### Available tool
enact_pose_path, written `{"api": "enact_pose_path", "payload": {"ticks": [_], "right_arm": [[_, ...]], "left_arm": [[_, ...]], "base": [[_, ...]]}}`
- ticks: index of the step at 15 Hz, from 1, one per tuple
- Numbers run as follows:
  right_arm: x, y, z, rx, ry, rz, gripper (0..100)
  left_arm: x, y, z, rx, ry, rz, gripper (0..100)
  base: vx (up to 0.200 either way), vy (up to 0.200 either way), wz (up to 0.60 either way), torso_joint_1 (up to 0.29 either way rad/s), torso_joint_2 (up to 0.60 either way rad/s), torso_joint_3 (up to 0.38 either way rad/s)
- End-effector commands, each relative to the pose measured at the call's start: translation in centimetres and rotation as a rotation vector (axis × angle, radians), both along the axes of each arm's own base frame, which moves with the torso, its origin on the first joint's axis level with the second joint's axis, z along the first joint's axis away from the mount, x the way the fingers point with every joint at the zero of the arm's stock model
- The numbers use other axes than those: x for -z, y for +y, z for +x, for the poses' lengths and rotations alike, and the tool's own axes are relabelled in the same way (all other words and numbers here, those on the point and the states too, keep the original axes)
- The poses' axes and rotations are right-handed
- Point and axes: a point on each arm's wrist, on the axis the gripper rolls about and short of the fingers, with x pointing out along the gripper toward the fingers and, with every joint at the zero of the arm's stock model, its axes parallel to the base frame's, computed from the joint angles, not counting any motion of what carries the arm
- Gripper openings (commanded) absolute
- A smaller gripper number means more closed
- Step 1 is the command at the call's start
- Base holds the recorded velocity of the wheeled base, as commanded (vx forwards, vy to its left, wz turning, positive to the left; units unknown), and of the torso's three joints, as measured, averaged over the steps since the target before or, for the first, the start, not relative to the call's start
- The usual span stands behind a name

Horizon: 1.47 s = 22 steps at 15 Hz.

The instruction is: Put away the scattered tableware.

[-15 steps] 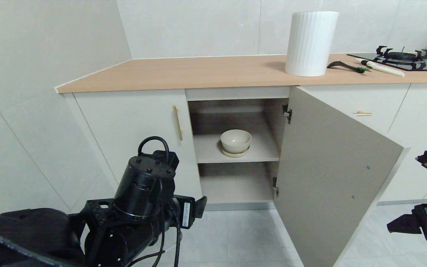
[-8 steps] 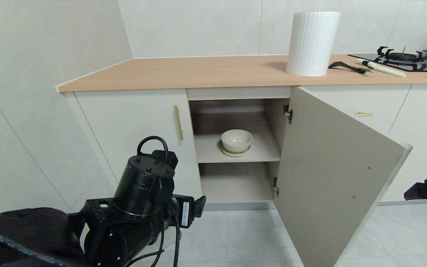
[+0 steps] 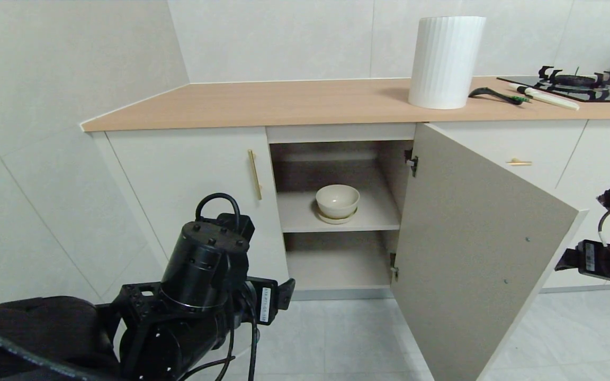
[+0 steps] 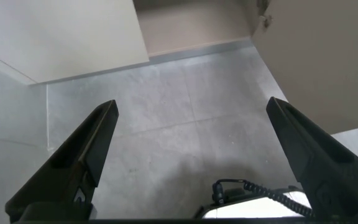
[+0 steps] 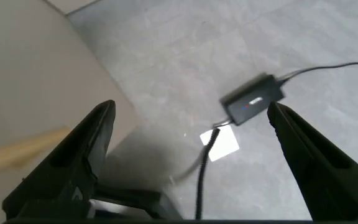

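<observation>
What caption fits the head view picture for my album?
A bowl on a plate sits on a shelf inside the open cupboard.

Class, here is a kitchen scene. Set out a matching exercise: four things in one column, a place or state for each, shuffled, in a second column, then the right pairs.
1. bowl
2. ribbed white canister
3. cabinet door
4. left gripper

A. hinged, standing wide open
B. on the countertop
C. fingers apart, over the floor
D. on the upper shelf

Pairs: 1-D, 2-B, 3-A, 4-C.
</observation>
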Motion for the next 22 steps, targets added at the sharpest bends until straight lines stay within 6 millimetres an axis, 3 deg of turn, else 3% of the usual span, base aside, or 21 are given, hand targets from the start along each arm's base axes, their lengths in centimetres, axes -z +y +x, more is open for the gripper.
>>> {"api": "enact_pose_path", "payload": {"ticks": [1, 4, 7, 9, 11, 13, 15, 18, 22], "right_arm": [[1.8, 0.2, 1.1, -0.023, 0.051, 0.031, 100], [1.4, 2.4, 1.4, -0.153, 0.033, 0.102, 100], [0.9, 4.5, 1.7, -0.231, 0.014, 0.102, 100], [0.6, 8.7, 1.8, -0.378, 0.006, 0.103, 100], [0.4, 11.7, 2.6, -0.469, -0.007, 0.102, 100], [0.3, 15.2, 4.5, -0.55, -0.031, 0.102, 100], [0.6, 17.1, 5.8, -0.584, -0.041, 0.098, 100], [2.5, 20.5, 8.1, -0.541, -0.034, 0.166, 100], [5.4, 21.6, 9.7, -0.484, -0.066, 0.18, 100]], "left_arm": [[0.0, 0.0, 0.0, 0.0, 0.0, 0.001, 100], [-0.3, 0.6, 0.4, -0.025, -0.008, -0.005, 100], [-2.2, 1.9, 0.5, -0.062, -0.056, -0.046, 100], [-2.6, 2.6, 0.6, -0.086, -0.05, -0.04, 100], [-2.6, 2.8, 0.7, -0.096, -0.05, -0.041, 100], [-2.5, 3.2, 1.1, -0.115, -0.047, -0.038, 100], [-2.5, 3.5, 1.3, -0.129, -0.047, -0.037, 100], [-2.4, 3.3, 1.9, -0.138, -0.049, -0.037, 100], [-2.2, 3.1, 2.2, -0.14, -0.042, -0.032, 100]], "base": [[0.0, 0.0, 0.0, 0.0, 0.0, 0.0], [0.0, 0.0, 0.0, 0.0, 0.0, 0.0], [0.0, 0.0, 0.0, 0.0, 0.0, 0.0], [0.0, 0.0, 0.0, 0.0, 0.0, 0.0], [0.0, 0.0, 0.0, 0.0, 0.0, 0.0], [0.0, 0.0, 0.0, 0.0, 0.0, 0.0], [0.0, 0.0, 0.0, 0.0, 0.0, 0.0], [0.0, 0.0, 0.0, 0.0, 0.0, 0.0], [0.0, 0.0, 0.0, 0.0, 0.0, 0.0]]}}
